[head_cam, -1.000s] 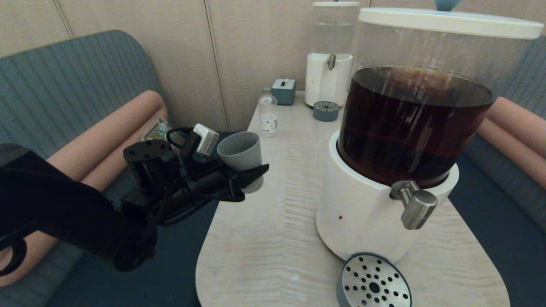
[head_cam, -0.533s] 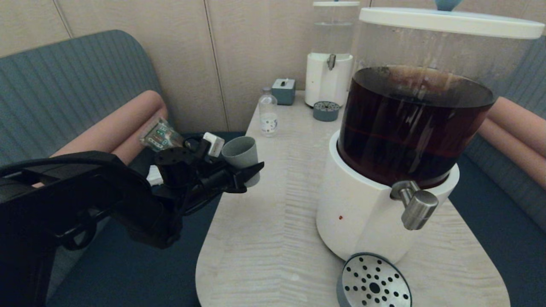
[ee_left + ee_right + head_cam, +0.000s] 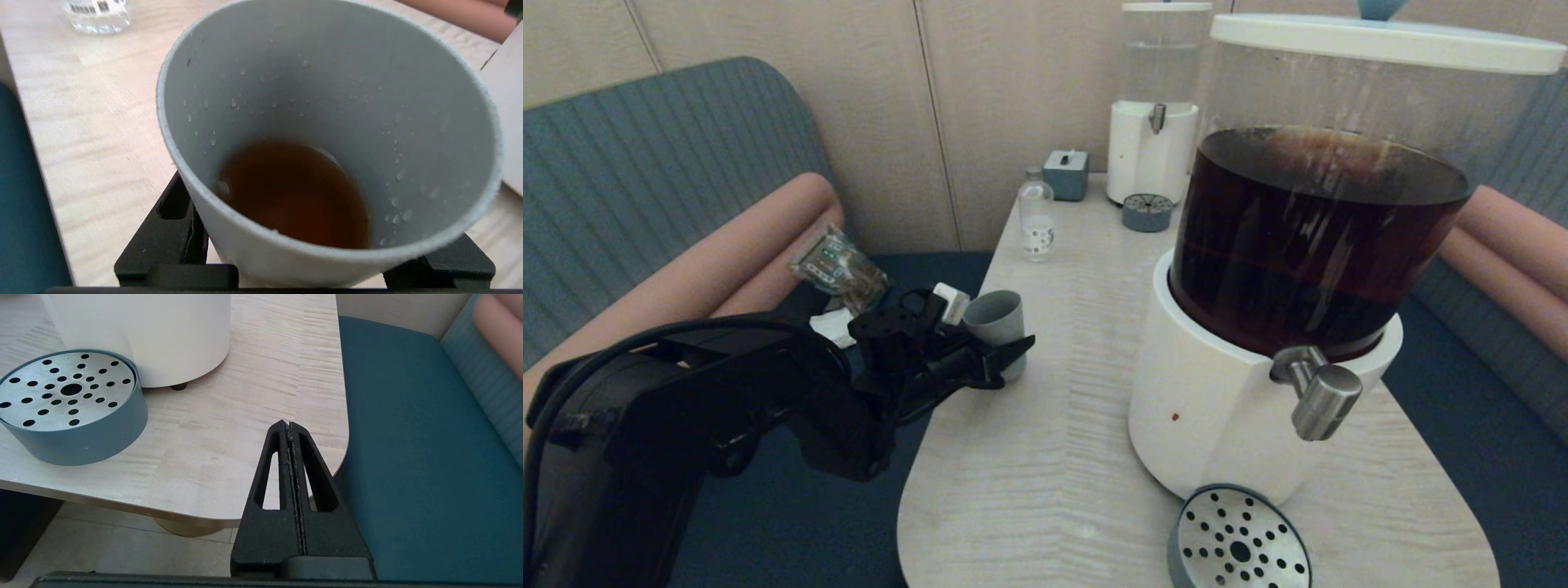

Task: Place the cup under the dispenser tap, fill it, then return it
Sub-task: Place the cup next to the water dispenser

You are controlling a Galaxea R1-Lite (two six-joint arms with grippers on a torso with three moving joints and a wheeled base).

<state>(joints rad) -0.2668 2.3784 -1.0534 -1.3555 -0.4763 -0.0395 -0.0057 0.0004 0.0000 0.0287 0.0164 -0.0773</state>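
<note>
My left gripper [image 3: 1010,353] is shut on the grey cup [image 3: 995,317] at the table's left edge, to the left of the big dispenser. In the left wrist view the cup [image 3: 327,102] stands upright between the black fingers [image 3: 171,228] and holds a shallow pool of brown liquid; drops cling to its inner wall. Whether its base touches the table cannot be seen. The steel dispenser tap [image 3: 1319,396] juts from the white base [image 3: 1217,408] far to the right, above the perforated drip tray [image 3: 1240,539]. My right gripper [image 3: 289,426] is shut and empty by the table's front right corner.
A small clear bottle [image 3: 1036,216], a grey box [image 3: 1066,174], a smaller clear-liquid dispenser [image 3: 1152,147] and its little tray [image 3: 1147,212] stand at the table's far end. Blue seats flank the table; a packet [image 3: 837,265] lies on the left seat.
My left arm has lowered the cup toward the tabletop at the left edge, and the arm has sunk lower in the head view. Nothing else has moved.
</note>
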